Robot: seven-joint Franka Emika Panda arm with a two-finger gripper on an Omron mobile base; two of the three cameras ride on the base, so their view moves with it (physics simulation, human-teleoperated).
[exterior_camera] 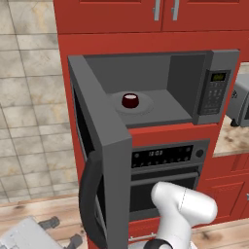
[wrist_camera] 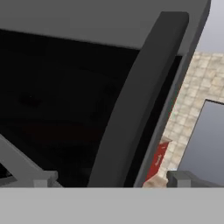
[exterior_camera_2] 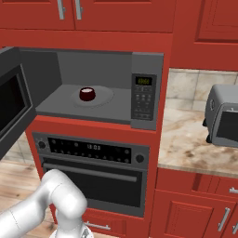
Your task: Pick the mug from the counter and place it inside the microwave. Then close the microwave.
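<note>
Grey microwave door [exterior_camera: 99, 146] swings wide at frame left, its black handle [exterior_camera: 90, 194] low; the maroon mug [exterior_camera: 130, 100] sits on the turntable [exterior_camera: 146, 104] mid-frame inside the microwave [exterior_camera: 214, 87]. In the hand view the gripper [wrist_camera: 107, 179] faces the door, fingers spread, empty. Push steadily outside the handle, sweeping rightward.
</note>
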